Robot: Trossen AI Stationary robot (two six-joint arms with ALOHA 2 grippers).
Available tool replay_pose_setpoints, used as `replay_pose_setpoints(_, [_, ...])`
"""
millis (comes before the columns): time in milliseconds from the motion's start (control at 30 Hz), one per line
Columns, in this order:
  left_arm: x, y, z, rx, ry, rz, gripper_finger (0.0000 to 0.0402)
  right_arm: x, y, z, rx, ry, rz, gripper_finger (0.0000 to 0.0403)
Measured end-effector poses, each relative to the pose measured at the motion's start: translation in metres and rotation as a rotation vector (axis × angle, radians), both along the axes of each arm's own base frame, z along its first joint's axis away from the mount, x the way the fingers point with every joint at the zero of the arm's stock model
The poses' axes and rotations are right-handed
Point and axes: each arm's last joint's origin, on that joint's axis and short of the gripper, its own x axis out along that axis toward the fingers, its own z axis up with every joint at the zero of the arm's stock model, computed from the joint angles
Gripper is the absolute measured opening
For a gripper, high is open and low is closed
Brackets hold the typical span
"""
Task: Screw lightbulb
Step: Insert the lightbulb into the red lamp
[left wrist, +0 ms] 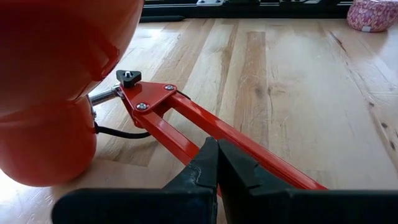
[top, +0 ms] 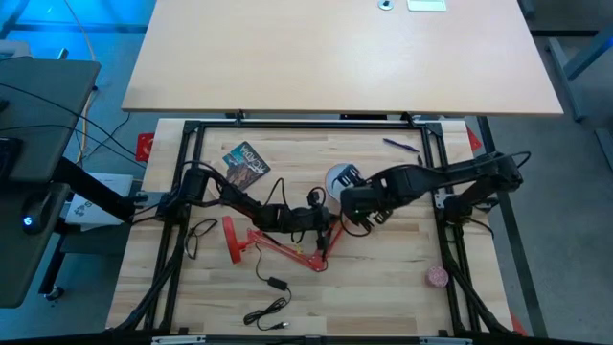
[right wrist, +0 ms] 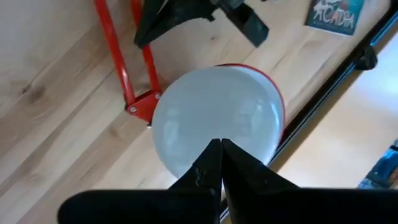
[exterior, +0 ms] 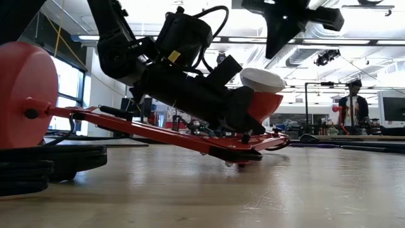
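The white lightbulb (right wrist: 211, 118) sits dome-up in the red lamp's shade (exterior: 269, 104); its neck is hidden inside the shade. In the low view the bulb's dome (exterior: 262, 79) shows above the shade's rim. My right gripper (right wrist: 221, 155) hangs shut just above the dome, and the low view shows a gap between them. My left gripper (left wrist: 216, 165) is shut over the lamp's red arm (top: 287, 251) near the table's middle. The lamp's round red base (exterior: 25, 95) stands on edge on the table at the left. My left gripper lies over the lamp's red arm (left wrist: 186, 146) with nothing between its two fingers, a short way below the bolted joint by the shade. The fingers slant down from the table's left and lie across the arm. The arm is tilted, with its lower joint (exterior: 243, 155) on the table.
A printed card (top: 246, 165) lies at the far left, a purple pen (top: 402, 146) at the far right and a pink object (top: 438, 277) at the near right. The lamp's black cord (top: 273, 287) trails toward the near edge. A person (exterior: 351, 104) stands in the room beyond.
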Motion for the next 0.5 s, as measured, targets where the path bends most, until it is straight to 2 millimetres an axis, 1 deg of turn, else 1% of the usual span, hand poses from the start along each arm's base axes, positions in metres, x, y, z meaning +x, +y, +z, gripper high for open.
replay_pose_setpoints(100, [0.000, 0.000, 0.000, 0.001, 0.000, 0.002, 0.0000, 0.001, -0.003, -0.002, 0.014, 0.006, -0.001, 0.0000])
replay_pose_setpoints(200, [0.000, 0.000, 0.000, 0.002, 0.000, 0.002, 0.0000, 0.001, -0.002, -0.002, 0.046, 0.015, 0.033, 0.0000])
replay_pose_setpoints(300, [0.000, -0.001, 0.000, 0.014, -0.001, 0.024, 0.0000, 0.005, 0.000, -0.004, 0.086, -0.018, 0.047, 0.0000])
replay_pose_setpoints(367, [-0.001, -0.002, 0.000, 0.024, -0.002, 0.039, 0.0000, 0.007, -0.002, -0.009, 0.076, -0.034, 0.054, 0.0000])
replay_pose_setpoints(500, [-0.001, -0.002, 0.000, 0.023, 0.004, 0.037, 0.0000, 0.004, -0.005, -0.021, 0.067, 0.004, 0.042, 0.0000])
